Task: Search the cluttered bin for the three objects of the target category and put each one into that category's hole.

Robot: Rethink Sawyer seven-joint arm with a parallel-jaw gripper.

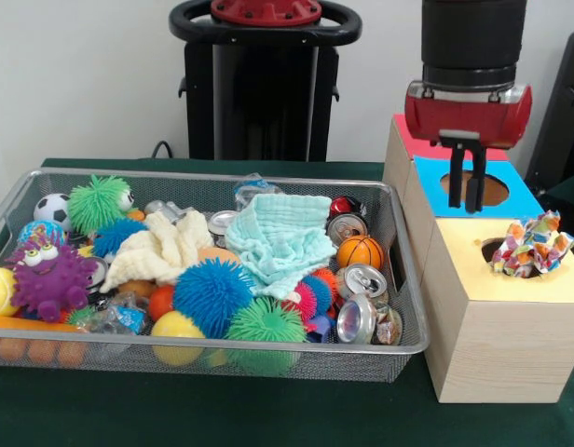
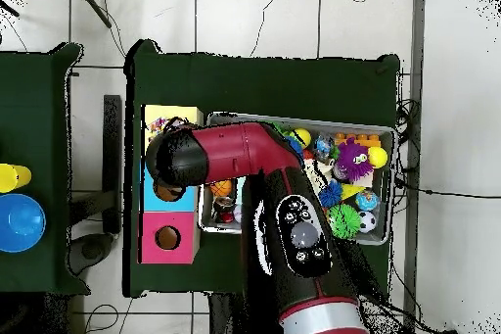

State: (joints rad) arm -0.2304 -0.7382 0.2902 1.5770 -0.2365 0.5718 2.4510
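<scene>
While the nearest ground is plain dark green surface (image 1: 268,410), the bin (image 1: 222,350) sits just beyond it on the left, its wire mesh packed with clutter: spiky rubber balls in blue (image 1: 212,296), green (image 1: 265,321) and purple with googly eyes (image 1: 52,277) near the front, crushed drink cans (image 1: 360,318) at its near right corner, a small basketball (image 1: 360,251) behind them, and a pale yellow cloth (image 1: 159,250) and a mint cloth (image 1: 280,240) draped over the middle. No knotted bundle shows among these things in the front view. Just right of the bin stands the yellow-topped box (image 1: 497,335), nearest of a row of three, and one knotted fabric bundle (image 1: 531,244) of white, red, blue and yellow sits in its hole (image 1: 497,250), bulging above the rim. Behind it comes the blue-topped box (image 1: 520,191), and the gripper (image 1: 471,207) hangs over the border between that box and the yellow-topped one, its jaws drawn close together with nothing between them. Farthest stands the red-topped box (image 1: 408,144). From overhead the red arm (image 2: 245,154) reaches across the bin toward the boxes.
</scene>
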